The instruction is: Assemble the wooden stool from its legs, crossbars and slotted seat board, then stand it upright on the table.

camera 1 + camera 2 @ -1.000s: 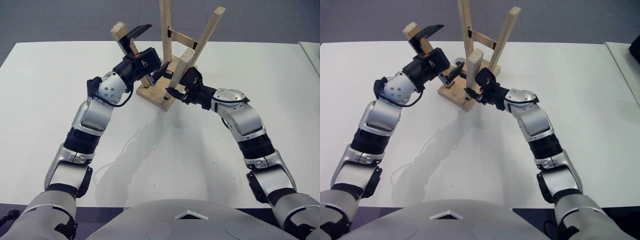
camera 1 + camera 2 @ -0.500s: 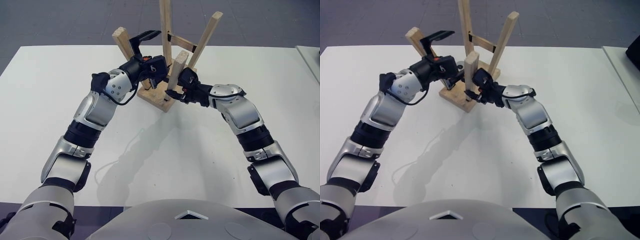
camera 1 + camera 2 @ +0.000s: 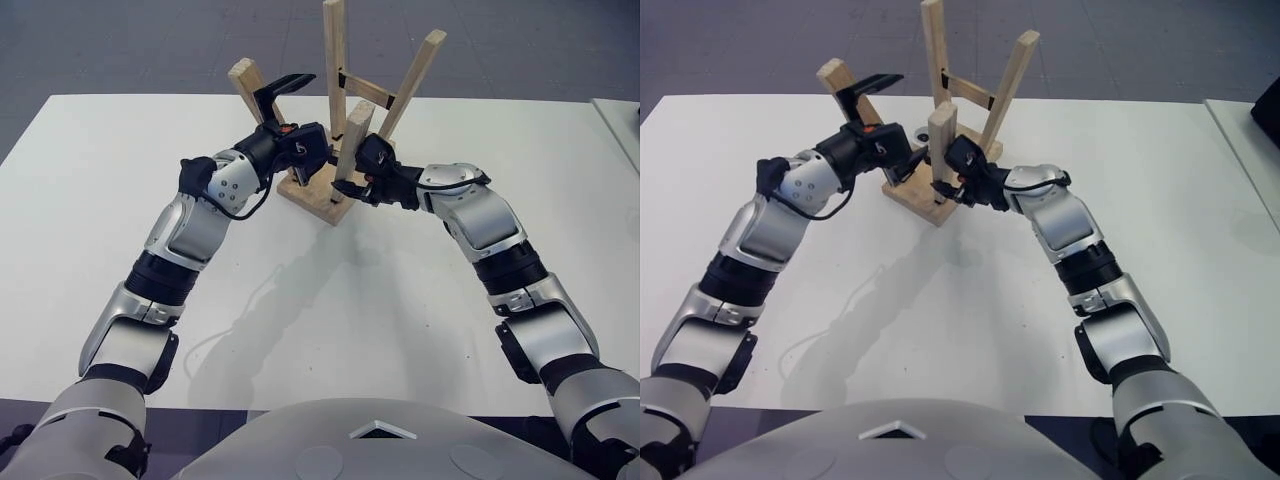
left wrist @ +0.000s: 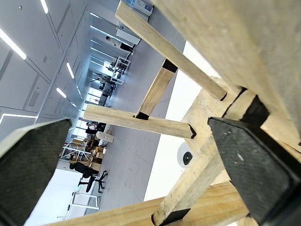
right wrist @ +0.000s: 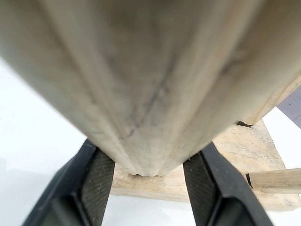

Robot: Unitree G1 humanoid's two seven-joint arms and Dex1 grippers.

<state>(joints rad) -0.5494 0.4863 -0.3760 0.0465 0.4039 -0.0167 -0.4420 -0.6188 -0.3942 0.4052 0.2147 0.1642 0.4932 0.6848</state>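
While the right jaws clamp the near leg (image 3: pixel 355 135), the gaping left jaws partly hide the seat board (image 3: pixel 312 200).

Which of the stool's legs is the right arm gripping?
The front leg, nearest the robot: jaws of the right gripper clamp it low, above the seat board.

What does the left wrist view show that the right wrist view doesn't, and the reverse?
Left wrist view: the left gripper spread wide open, a short wooden crossbar joining two far pale wooden legs, a small white disc on the table, and an office hall behind.
Right wrist view: the right gripper shut on the near wooden leg, which stands in the flat wooden seat board; another of the stool's legs set in the board.
Both: parts of the upturned stool and the white table.
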